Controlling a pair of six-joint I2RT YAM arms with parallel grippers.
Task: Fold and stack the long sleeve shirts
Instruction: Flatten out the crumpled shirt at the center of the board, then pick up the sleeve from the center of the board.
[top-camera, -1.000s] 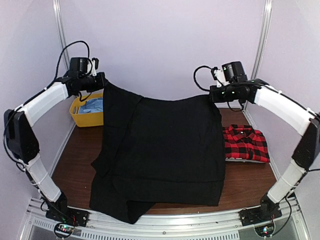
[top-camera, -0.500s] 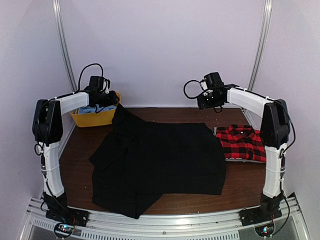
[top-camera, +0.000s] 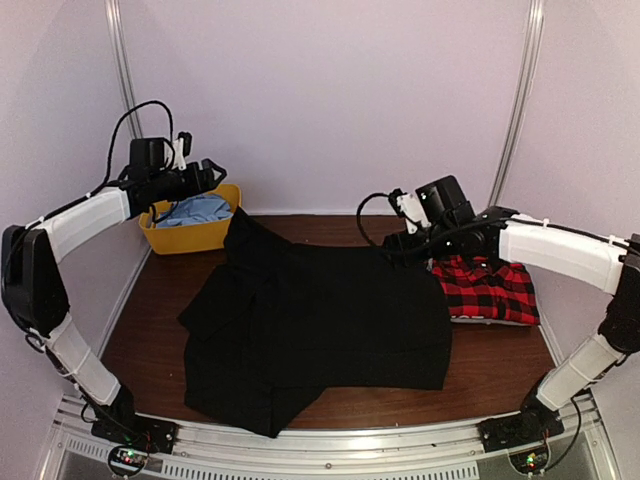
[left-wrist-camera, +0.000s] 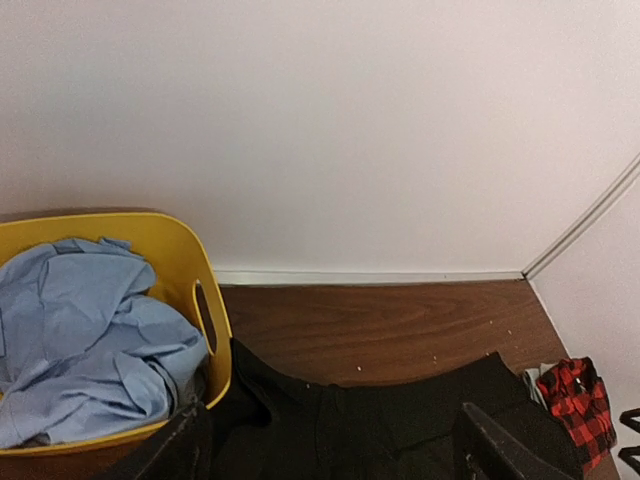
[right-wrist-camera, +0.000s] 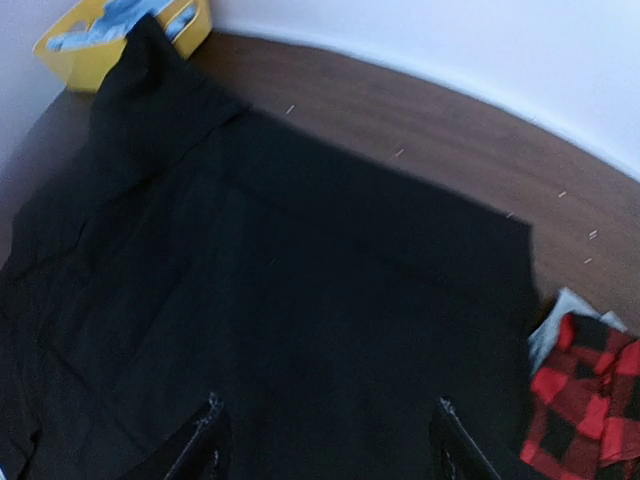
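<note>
The black long sleeve shirt (top-camera: 320, 320) lies spread over the middle of the table, its left side bunched in folds. A folded red-and-black plaid shirt (top-camera: 490, 290) rests at the right. My left gripper (top-camera: 210, 174) hovers open above the yellow bin, clear of the cloth; in the left wrist view its jaws (left-wrist-camera: 335, 450) stand wide over the black shirt's (left-wrist-camera: 380, 420) far edge. My right gripper (top-camera: 390, 247) hangs open just over the shirt's far right corner. Nothing sits between its jaws (right-wrist-camera: 330, 440), and black cloth (right-wrist-camera: 300, 280) fills the view below.
A yellow bin (top-camera: 190, 228) holding light blue cloth (top-camera: 195, 210) stands at the back left, touching the black shirt's corner. The plaid shirt (right-wrist-camera: 585, 390) lies close to the black shirt's right edge. Walls close in the table on three sides.
Both grippers opened and let go of the black shirt, which dropped from hanging to lying flat. The left arm drew back over the bin; the right one sank toward the shirt's corner.
</note>
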